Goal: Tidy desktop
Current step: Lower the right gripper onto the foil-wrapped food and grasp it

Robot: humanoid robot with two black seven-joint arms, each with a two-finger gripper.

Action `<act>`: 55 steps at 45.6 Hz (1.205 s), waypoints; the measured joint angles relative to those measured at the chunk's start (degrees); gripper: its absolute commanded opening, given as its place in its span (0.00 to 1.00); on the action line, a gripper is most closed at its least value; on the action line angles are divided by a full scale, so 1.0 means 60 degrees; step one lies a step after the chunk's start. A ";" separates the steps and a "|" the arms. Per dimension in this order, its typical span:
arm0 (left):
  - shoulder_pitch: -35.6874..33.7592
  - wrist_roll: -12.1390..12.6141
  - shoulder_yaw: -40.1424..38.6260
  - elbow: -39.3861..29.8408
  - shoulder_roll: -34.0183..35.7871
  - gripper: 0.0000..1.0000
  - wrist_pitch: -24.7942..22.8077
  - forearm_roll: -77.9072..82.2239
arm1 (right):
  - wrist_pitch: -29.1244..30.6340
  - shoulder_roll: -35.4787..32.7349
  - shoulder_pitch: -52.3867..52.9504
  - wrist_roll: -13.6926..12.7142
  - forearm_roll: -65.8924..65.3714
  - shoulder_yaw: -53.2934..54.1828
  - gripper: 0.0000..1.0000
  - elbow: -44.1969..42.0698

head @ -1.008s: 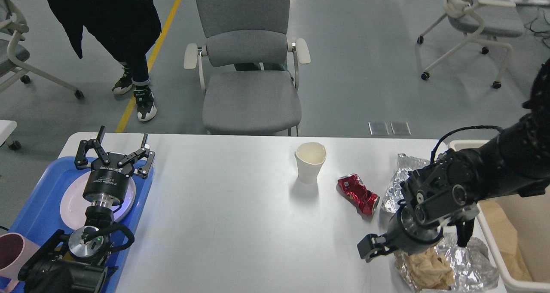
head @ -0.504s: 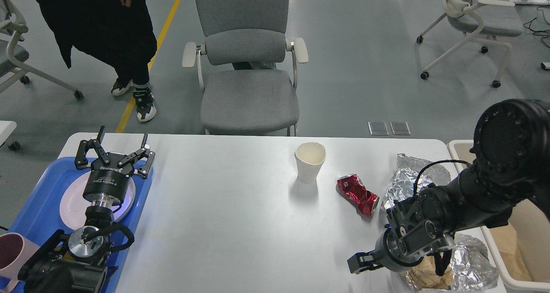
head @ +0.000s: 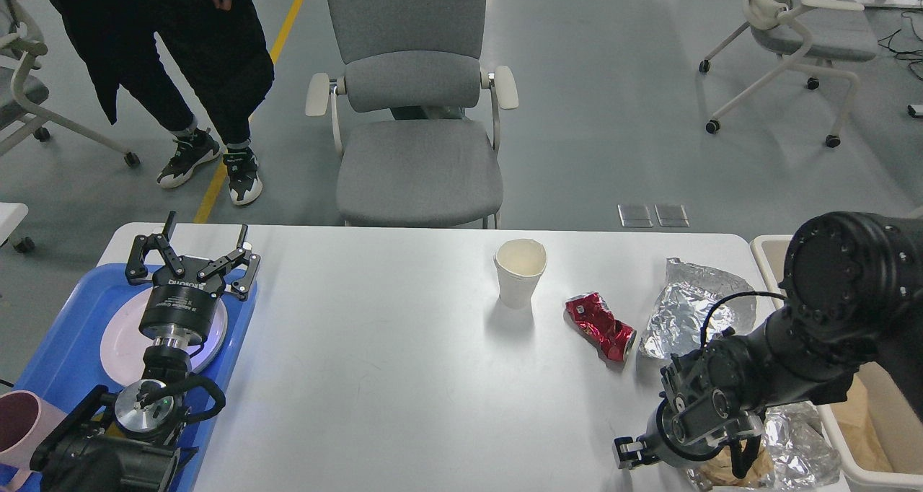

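Note:
The white desktop (head: 396, 348) fills the lower part of the head view. On its right half stand a white paper cup (head: 520, 272) and a crushed red can (head: 600, 326), with a crumpled foil sheet (head: 685, 308) beside the can. My left gripper (head: 191, 255) is open, hovering over a white plate (head: 115, 340) on the blue tray (head: 65, 355). My right gripper (head: 633, 454) is low at the near right edge, over a brown paper wad (head: 721, 472) and more foil (head: 797, 445). It is dark and its fingers are partly open.
A beige bin (head: 876, 434) sits off the desktop's right end, partly hidden by my right arm. A pink cup (head: 16, 420) rests at the tray's near left. Behind the desktop are a grey chair (head: 418, 146) and a standing person (head: 187, 66).
My right arm has come down toward the brown paper wad, uncovering the foil sheet beside the can. The person behind has stepped. My left arm has not moved.

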 measured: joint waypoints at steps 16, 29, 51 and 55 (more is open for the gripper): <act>0.0000 0.0000 0.0000 0.0000 0.0000 0.96 0.0000 0.0000 | 0.0044 -0.0014 -0.0080 -0.0054 0.0040 0.0002 0.00 -0.0002; 0.0000 0.0000 0.0000 0.0000 0.0000 0.96 0.0000 0.0000 | -0.0004 -0.0071 -0.0053 -0.0074 0.0169 0.0051 0.00 0.0064; 0.0000 0.0000 -0.0007 0.0000 0.0000 0.96 0.0000 0.0000 | 0.0243 -0.0570 0.0888 -0.0070 0.1003 0.0070 0.00 0.0844; 0.0000 0.0000 -0.0007 0.0000 0.0000 0.96 0.0000 -0.0001 | 0.0665 -0.0892 0.1865 -0.0074 0.1092 0.0000 0.00 0.1651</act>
